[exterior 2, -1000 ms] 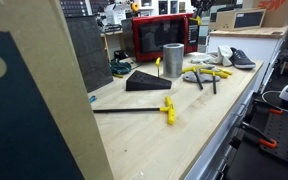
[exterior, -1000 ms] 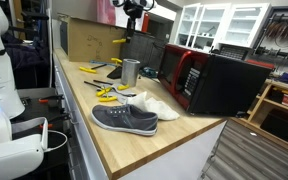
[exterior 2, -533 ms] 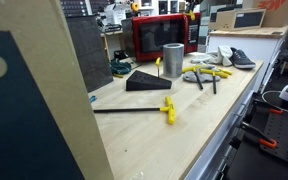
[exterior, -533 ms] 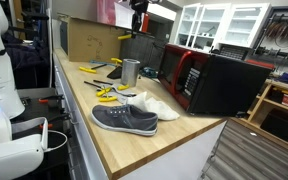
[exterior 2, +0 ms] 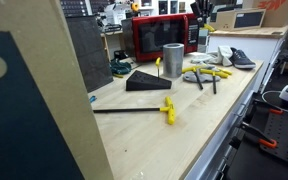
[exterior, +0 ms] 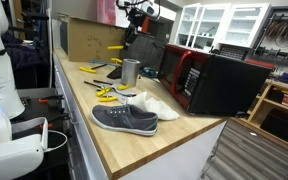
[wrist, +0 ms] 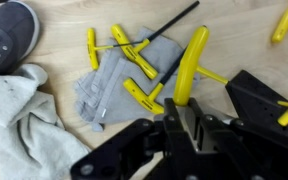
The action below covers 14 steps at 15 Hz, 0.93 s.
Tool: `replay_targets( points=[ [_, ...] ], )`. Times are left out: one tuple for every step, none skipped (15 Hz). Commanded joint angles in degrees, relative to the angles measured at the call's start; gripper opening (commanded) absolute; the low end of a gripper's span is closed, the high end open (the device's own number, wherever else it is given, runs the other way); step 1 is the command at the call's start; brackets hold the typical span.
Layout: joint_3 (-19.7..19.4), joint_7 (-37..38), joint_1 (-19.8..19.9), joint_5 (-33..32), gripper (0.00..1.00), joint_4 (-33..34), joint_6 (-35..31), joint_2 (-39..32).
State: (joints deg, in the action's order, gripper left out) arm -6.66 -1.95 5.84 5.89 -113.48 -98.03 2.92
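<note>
In the wrist view my gripper [wrist: 182,120] is shut on the yellow handle of a T-handle key [wrist: 191,62], which sticks out ahead of the jaws. Far below lies a grey cloth pouch [wrist: 106,85] with several other yellow T-handle keys [wrist: 134,58] spread on it. In both exterior views the gripper [exterior: 135,12] [exterior 2: 196,12] hangs high over the wooden bench [exterior: 134,145], above the tools near the metal cup [exterior: 130,72].
A grey shoe [exterior: 124,120] [wrist: 6,35] and a white cloth [exterior: 152,103] [wrist: 19,125] lie near the bench's end. A red-and-black microwave [exterior: 219,80] stands along the back. A black wedge [exterior 2: 147,81], a long yellow-handled key [exterior 2: 168,108] and a cardboard box [exterior: 89,38] are also there.
The gripper has shifted slightly high above the bench and stays shut on the yellow-handled key. Nothing on the bench has moved.
</note>
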Motion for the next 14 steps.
replay_targets(
  points=[
    [0.49,-5.64,-0.23,-6.57,0.04,1.31,4.15,-3.38],
    [0.63,-6.76,-0.34,-8.98,0.04,1.44,4.12,-4.46],
    [0.69,-8.13,-0.4,-11.83,0.04,1.56,3.4,-5.88],
    [0.54,-9.1,-0.27,-15.22,0.04,1.08,2.31,-6.44],
    [0.4,-10.49,-0.11,-18.12,0.04,0.77,1.38,-7.3],
    [0.38,-11.22,-0.09,-21.08,0.04,0.35,0.19,-8.14],
    [0.37,-11.83,-0.09,-24.26,0.04,-0.18,-0.88,-8.91],
    [0.3,-12.29,-0.01,-27.12,0.04,-0.6,-2.38,-9.85],
    [0.2,-12.22,0.06,-29.74,0.04,-1.01,-3.89,-10.62],
    [0.14,-12.05,0.14,-31.85,0.04,-1.36,-5.88,-11.46],
    [0.15,-11.8,0.15,-33.5,0.04,-1.75,-7.89,-12.02],
    [0.25,-11.86,0.15,-34.12,0.04,-2.18,-9.45,-12.4],
    [0.4,-12.03,0.14,-34.52,0.04,-2.79,-11.22,-12.78],
    [0.68,-12.33,-0.02,-34.27,0.04,-3.78,-12.43,-12.57]
  ],
)
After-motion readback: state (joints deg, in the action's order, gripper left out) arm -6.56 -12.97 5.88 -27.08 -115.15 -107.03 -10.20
